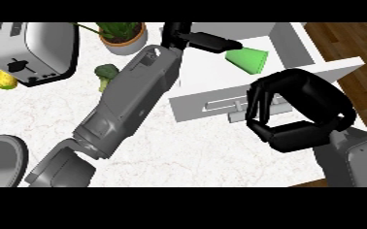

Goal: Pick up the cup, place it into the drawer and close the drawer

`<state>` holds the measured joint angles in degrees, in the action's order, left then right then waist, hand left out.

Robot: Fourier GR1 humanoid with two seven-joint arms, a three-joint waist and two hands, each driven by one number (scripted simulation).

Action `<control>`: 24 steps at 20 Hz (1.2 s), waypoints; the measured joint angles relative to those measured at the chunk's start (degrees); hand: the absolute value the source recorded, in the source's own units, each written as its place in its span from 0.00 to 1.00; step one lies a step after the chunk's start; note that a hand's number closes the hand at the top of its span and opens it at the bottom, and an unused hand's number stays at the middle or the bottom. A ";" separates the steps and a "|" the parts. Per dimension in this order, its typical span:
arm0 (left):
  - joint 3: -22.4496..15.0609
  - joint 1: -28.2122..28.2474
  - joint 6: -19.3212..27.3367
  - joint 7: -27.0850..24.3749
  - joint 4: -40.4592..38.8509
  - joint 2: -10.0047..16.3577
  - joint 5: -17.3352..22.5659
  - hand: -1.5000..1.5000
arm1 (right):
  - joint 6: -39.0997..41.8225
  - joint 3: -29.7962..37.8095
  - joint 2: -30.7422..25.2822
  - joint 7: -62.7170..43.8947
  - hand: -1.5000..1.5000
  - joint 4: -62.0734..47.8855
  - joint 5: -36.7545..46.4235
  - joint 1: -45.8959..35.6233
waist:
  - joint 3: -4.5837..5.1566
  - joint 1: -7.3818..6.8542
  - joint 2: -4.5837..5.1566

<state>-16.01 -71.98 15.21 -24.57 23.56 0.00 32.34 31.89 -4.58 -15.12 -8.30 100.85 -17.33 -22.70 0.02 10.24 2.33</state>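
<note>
The green cup (248, 59) lies on its side inside the open white drawer (208, 80), near its back right. My left forearm reaches diagonally up across the counter. At the drawer's back edge my left hand (204, 40) has its fingers stretched straight toward the cup, their tips just above its upper left rim and not curled round it. My right hand (297, 109) hovers at the drawer's front panel. Its fingers (257, 102) are curled in a claw beside the handle (231, 111), with nothing held between them.
A toaster (39, 53) stands at the back left, with a yellow item (6, 80) at the left edge. A potted plant (123, 35) and broccoli (107, 73) sit beside my left forearm. A grey round dish (10, 159) shows lower left. Wooden floor lies right of the drawer.
</note>
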 measured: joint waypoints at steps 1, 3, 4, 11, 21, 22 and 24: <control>0.34 -0.51 0.44 -0.30 0.04 0.00 0.67 0.00 | 1.42 -1.03 -1.25 -0.71 1.00 0.09 0.81 0.52 | 0.00 -0.54 -0.20; 0.39 -1.05 1.53 -1.13 -0.07 0.01 1.89 0.00 | 3.83 -2.62 -3.62 -1.93 0.00 0.29 2.52 1.13 | -0.02 -1.27 -0.46; 0.64 -1.08 1.71 -1.80 -0.46 0.00 2.35 0.00 | 4.57 -2.93 -4.83 -2.58 0.00 0.39 3.47 1.32 | -0.02 -1.80 -0.54; 1.34 0.29 1.68 -4.44 -1.09 0.00 4.75 0.00 | 0.77 -8.08 -6.84 -0.09 0.00 0.33 22.39 4.69 | -0.07 -6.35 -1.36; 2.90 7.47 -2.54 -7.64 3.21 1.20 5.60 0.00 | -8.85 -15.50 -3.15 10.96 1.00 -25.38 42.12 1.10 | -0.09 -11.94 -1.76; 3.02 8.43 -3.22 -7.63 4.13 1.77 5.75 0.00 | -9.77 -15.51 -2.74 12.20 1.00 -28.89 43.21 -0.07 | -0.10 -12.46 -1.79; 3.14 10.05 -3.42 -7.60 5.73 2.56 5.72 0.00 | -11.33 -15.13 -2.26 15.02 1.00 -36.17 45.11 -2.88 | -0.11 -13.00 -1.81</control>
<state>-12.87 -61.93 11.79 -32.18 29.30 2.56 38.06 20.55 -19.71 -17.37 6.73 64.68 27.78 -25.58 -0.09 -2.76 0.51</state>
